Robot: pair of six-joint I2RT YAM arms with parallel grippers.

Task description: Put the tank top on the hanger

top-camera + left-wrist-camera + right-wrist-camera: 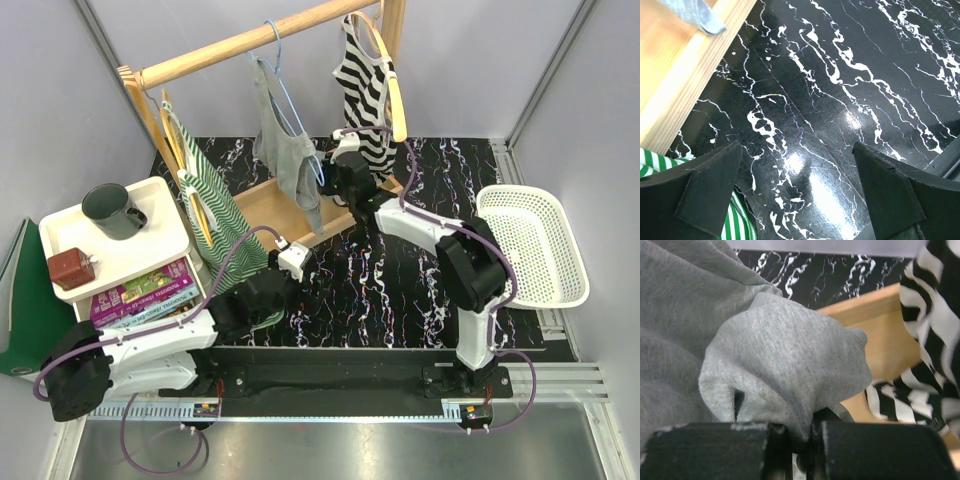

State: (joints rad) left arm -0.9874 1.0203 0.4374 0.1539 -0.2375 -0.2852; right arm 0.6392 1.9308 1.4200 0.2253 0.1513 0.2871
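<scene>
The grey tank top (283, 150) hangs on the light-blue wire hanger (281, 72), whose hook is over the wooden rail (250, 40). My right gripper (338, 170) is at the top's right lower side and is shut on a fold of its grey fabric (790, 370). My left gripper (292, 255) is low over the black marble table, open and empty, its two fingers (710, 185) wide apart. A corner of the tank top's hem (700, 15) shows at the top left of the left wrist view.
A black-and-white striped top (367, 90) and a green-and-white striped top (205, 195) hang on wooden hangers on the same rack. The rack's wooden base (265, 205) lies below. A white cabinet (165, 235) with a mug (112, 210) stands left, a white basket (535, 245) right.
</scene>
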